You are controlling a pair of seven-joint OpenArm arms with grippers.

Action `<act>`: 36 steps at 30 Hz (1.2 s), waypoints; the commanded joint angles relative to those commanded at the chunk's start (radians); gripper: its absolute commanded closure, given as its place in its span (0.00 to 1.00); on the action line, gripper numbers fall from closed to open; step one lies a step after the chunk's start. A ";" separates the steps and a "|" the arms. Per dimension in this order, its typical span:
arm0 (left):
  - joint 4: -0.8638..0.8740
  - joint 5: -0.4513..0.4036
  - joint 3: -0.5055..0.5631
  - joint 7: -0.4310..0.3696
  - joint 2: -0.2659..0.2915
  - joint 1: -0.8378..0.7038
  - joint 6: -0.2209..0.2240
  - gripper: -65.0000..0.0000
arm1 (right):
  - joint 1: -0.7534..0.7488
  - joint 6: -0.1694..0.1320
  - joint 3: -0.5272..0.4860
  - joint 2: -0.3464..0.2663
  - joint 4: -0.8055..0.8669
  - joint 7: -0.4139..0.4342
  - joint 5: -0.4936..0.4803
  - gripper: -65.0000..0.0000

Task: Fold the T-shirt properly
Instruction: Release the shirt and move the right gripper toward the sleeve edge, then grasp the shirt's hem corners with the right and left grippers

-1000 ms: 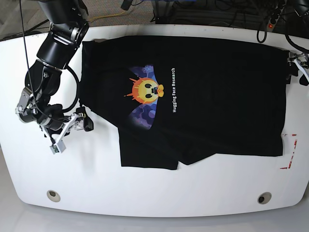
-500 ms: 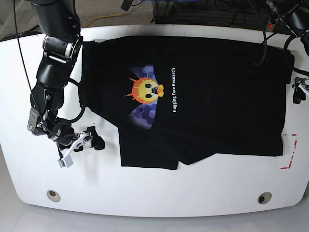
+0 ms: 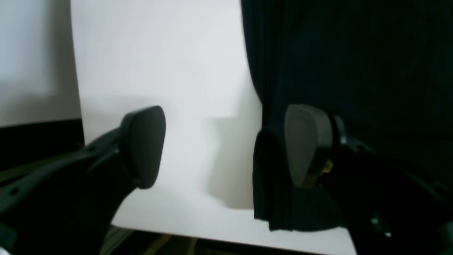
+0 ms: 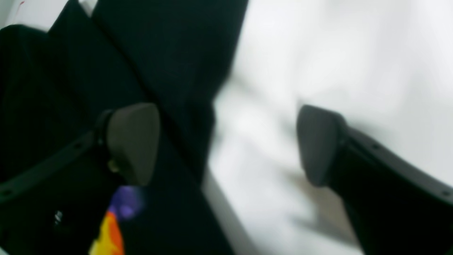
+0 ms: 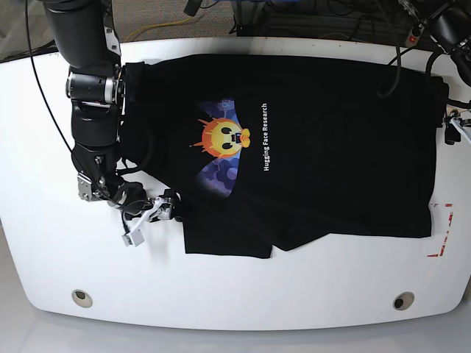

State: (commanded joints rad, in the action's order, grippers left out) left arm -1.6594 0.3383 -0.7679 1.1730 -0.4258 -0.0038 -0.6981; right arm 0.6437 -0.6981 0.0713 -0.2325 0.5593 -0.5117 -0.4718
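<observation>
The right gripper [image 4: 230, 144] is spread wide, its two dark rounded fingertips well apart and gripping nothing. In its wrist view, one fingertip is over black cloth and the other over white tabletop, with the cloth's edge running through the gap. Whether either fingertip touches anything, I cannot tell.

The left gripper [image 3: 226, 146] is also wide open and holds nothing. In its wrist view one fingertip is over the bare white surface, the other over the cloth's edge.

That cloth is the T-shirt [image 5: 338, 162], large, black and soft, spread between the two grippers. In the base view the right gripper is by its near edge on that view's left, beside a part of the cloth that juts toward the viewer; the left gripper is just beyond the opposite side, near the far corner. Farther in from the right gripper, the shirt carries a yellow-and-orange sun-like face print [image 5: 221, 138] with purple-blue patterned shapes beside it, then white lettering [image 5: 266, 137] reading "Hugging Face Research".

Beneath everything is the smooth white table [image 5: 221, 294]. Out toward its near corners are two round grey-and-beige fittings [image 5: 403, 301], and red angular marks [image 5: 441, 232] lie on the left gripper's side, beside the shirt.
</observation>
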 joint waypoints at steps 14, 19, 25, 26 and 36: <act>0.000 -0.002 0.009 -0.114 0.000 -0.015 0.000 0.25 | 0.011 0.000 -0.046 0.057 -0.046 0.081 0.000 0.30; 0.014 -0.002 0.094 -0.167 0.002 0.038 0.000 0.24 | 0.014 0.000 -0.046 0.061 -0.046 0.097 0.000 0.54; 0.137 0.000 0.133 -0.235 0.002 0.118 0.196 0.24 | 0.017 0.000 -0.046 0.064 -0.041 0.097 0.000 0.91; 0.178 0.000 0.132 -0.245 0.002 0.138 0.225 0.24 | 0.017 0.000 -0.048 0.064 -0.038 0.097 0.000 0.91; 0.535 -0.002 0.152 -0.431 -0.002 0.276 0.275 0.24 | 0.028 0.000 -0.048 0.080 -0.038 0.092 0.000 1.00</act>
State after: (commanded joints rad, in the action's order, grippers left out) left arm -1.1239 0.3368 -0.6160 0.7419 -0.4273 0.2723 -0.4227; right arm 0.6713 -0.6981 0.0238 -0.1527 0.5209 -0.4196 -0.4718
